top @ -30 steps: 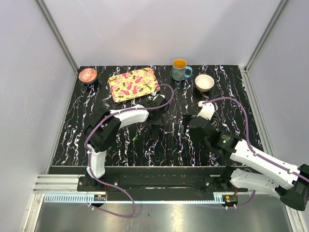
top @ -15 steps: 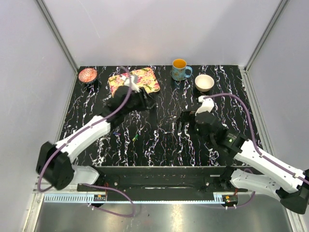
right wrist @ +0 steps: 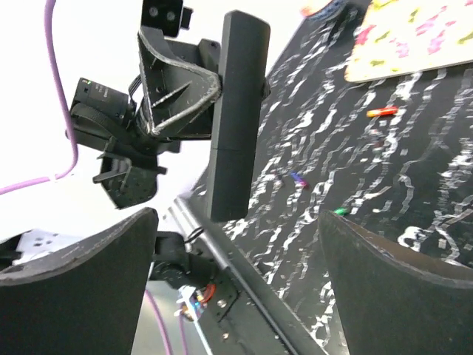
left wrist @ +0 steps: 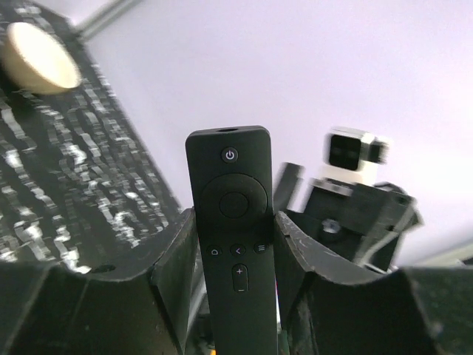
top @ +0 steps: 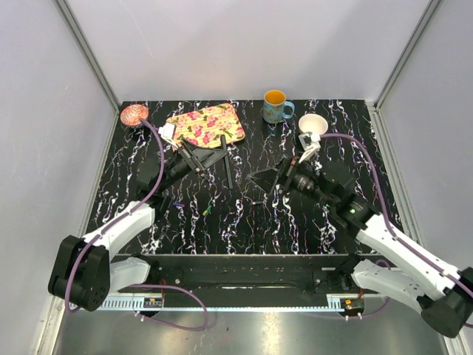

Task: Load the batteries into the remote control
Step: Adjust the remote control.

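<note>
Tabletop point(top: 244, 222), black with white veining, filled the middle of the overhead view, with both arms reaching in from the bottom edge. Along the upper part of the frame sat a floral tray point(top: 207, 126), a blue mug point(top: 276, 107), a white bowl point(top: 312, 126) and, at the upper left, a small pink dish point(top: 134, 115). Left of centre, the left gripper point(left wrist: 233, 222) was clamped on the remote control point(left wrist: 230, 177), one finger point(left wrist: 177, 259) pressed to each long edge about midway along it. In its wrist view the button face looked at the camera, with the power key uppermost and the top end clear of the jaws. From the right wrist camera the same remote stood nearly upright in the upper middle of the frame, plain back toward the lens and apparently lifted off the surface. The right gripper point(right wrist: 238, 222), right of centre overhead, had its jaws spread wide, held nothing and pointed at the remote. The batteries lay loose on the table at the right of that view: a red one point(right wrist: 383, 112) near the tray's edge, a blue one point(right wrist: 298, 178) lower down, and a green one point(right wrist: 340, 211) below that, all well apart from the remote.
</note>
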### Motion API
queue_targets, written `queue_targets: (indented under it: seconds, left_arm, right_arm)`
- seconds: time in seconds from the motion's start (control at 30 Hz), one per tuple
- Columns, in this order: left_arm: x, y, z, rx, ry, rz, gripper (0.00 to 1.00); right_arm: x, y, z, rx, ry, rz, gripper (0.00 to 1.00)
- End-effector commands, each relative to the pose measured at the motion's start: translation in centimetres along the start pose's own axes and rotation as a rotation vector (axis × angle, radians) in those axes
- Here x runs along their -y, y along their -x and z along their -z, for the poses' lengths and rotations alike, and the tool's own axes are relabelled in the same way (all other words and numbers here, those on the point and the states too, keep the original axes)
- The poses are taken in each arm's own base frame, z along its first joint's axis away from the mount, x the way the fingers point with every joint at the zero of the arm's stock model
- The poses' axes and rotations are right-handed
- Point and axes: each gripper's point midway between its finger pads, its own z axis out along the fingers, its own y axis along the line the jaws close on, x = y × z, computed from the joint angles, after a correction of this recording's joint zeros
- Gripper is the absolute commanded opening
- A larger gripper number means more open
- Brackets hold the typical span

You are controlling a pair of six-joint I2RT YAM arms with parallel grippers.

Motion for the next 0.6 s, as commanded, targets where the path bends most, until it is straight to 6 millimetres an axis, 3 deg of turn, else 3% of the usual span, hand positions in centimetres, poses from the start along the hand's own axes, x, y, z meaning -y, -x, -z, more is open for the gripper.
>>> queue_targets:
  seconds: [0.0,0.17,0.4,0.57]
  left_arm:
    - [7.5,0.5,1.2,-0.005,-0.304,-0.043,0.04]
    - [8.2,0.7,1.4,-0.005,-0.319,-0.048,0.02]
    - [8.1,0.6,1.4,-0.011,-0.295,-0.058,0.02]
    - [8.0,0.7,1.3,-0.006,-0.291,-0.058,0.02]
  right_arm:
    - [-4.7,-0.3,-1.5,-0.066,0.275,-0.084,0.99]
    - [-4.5,-1.4,-3.1,-0.116,0.315,-0.114,0.98]
    - [-5.7,-1.0,-3.9,-0.107,0.402,-0.146,0.97]
    - [-5.6,-1.9,-4.9,-0.161,0.42,-0.169,0.87]
